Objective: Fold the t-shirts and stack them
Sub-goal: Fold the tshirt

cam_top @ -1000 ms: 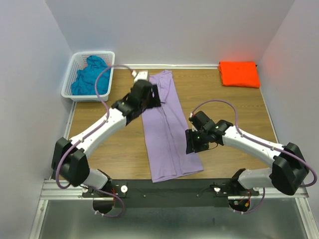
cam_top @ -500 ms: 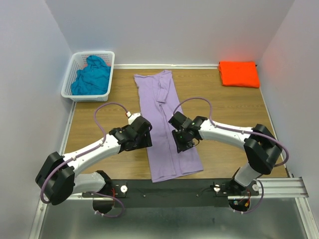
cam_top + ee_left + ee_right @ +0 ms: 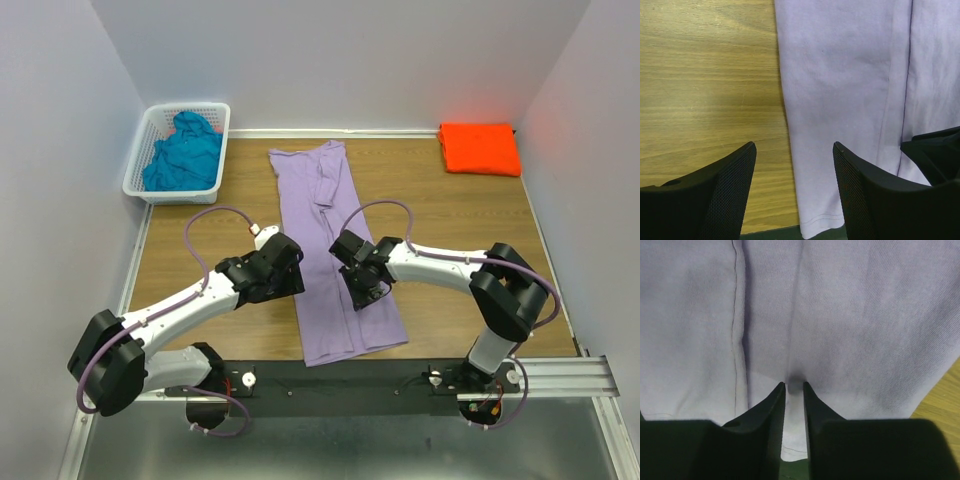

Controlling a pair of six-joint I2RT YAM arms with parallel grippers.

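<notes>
Left gripper jaws apart over long folded lavender cotton t-shirt left edge; right gripper pinching fabric mid-shirt.

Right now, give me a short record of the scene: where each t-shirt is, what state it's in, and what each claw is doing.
lavender t-shirt: folded into a long strip, flat on the middle of the table
teal t-shirt: crumpled in the white basket, far left
orange t-shirt: folded, far right corner
left claw: open, straddling the strip's left edge, near end
right claw: almost closed, tips pinching a small pucker of the lavender cloth
stack: not yet begun; the three shirts lie apart
</notes>
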